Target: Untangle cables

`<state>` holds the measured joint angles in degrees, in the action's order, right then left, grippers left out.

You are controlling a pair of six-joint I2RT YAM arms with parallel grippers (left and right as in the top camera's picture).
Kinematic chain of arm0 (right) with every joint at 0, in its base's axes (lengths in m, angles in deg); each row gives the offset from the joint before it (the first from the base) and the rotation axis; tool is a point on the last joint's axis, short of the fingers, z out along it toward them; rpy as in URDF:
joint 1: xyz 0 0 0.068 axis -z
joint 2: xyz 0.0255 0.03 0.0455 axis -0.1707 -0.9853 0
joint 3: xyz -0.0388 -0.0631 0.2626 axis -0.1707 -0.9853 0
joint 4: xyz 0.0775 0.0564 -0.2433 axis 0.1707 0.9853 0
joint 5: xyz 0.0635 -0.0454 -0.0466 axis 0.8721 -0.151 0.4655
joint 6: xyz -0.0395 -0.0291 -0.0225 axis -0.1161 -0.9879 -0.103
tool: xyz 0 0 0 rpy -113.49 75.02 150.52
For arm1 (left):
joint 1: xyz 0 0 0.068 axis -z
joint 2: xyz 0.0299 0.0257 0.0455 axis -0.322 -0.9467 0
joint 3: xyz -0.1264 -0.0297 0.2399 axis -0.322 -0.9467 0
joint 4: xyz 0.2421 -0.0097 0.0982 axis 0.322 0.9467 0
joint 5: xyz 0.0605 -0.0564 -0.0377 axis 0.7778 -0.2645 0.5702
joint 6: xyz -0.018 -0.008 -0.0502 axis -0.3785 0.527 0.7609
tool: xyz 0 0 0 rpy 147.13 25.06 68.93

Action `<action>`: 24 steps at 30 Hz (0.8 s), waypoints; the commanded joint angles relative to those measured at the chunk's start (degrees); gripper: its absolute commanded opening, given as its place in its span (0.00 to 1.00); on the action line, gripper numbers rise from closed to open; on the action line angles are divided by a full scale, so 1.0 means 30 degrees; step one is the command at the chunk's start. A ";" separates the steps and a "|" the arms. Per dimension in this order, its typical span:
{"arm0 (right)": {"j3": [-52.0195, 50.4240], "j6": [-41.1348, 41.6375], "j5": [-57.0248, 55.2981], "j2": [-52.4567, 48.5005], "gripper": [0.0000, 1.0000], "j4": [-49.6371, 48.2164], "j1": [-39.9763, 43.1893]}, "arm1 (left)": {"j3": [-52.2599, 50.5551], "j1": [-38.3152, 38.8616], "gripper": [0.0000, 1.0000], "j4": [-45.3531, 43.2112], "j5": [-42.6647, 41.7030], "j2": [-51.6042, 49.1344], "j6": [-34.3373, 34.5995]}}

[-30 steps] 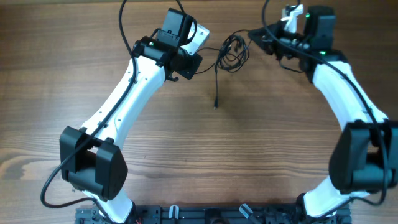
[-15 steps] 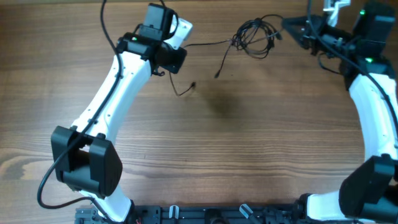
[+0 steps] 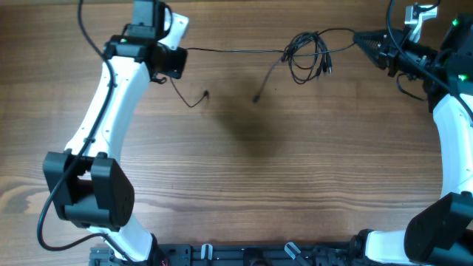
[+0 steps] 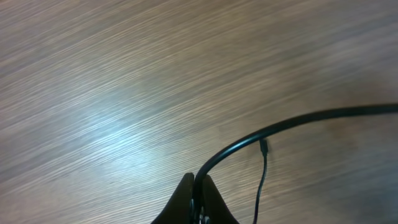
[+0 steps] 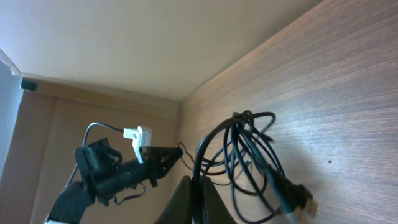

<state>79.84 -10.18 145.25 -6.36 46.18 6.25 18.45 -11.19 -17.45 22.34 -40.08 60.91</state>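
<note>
Cables point(image 3: 307, 55), thin black flexible cords with small plug ends, stretch across the far side of the brown wood-grain table point(image 3: 244, 170), between the two white-and-black robot arms. Nearest me, two loose ends trail toward the middle of the table. One is a short curl under the left arm, the other a thin tail dropping from the bunch. Beyond them the cables gather into a small tangle of overlapping loops, right of centre, with a couple of plugs hanging at its right edge. From that tangle a single strand runs straight and taut leftward to the left gripper point(image 3: 179, 53), whose fingers point(image 4: 186, 202) are clenched on it. At the far right, the right gripper point(image 3: 360, 37) has its fingers pinched together on a strand from the tangle.
</note>
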 commanded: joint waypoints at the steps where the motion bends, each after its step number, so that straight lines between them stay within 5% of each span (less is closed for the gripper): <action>1: -0.0051 -0.1399 0.0189 0.0707 0.05 0.0437 0.0350 | -0.0051 -0.1086 0.04 -0.0073 0.0750 0.0539 -0.0219; 15: 0.1027 -0.8757 -0.6586 0.0750 0.05 0.8029 -0.0240 | -0.0051 -0.0590 0.04 -0.0277 -0.0393 0.0539 -0.0087; 24: 0.4116 -0.9493 -1.4367 0.0765 0.05 1.2284 -0.2331 | -0.0051 -0.0357 0.04 -0.0255 0.0707 0.0561 -0.0051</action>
<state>87.23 -36.36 115.48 -6.06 80.80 0.83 18.45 -12.13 -18.08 21.51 -40.08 60.93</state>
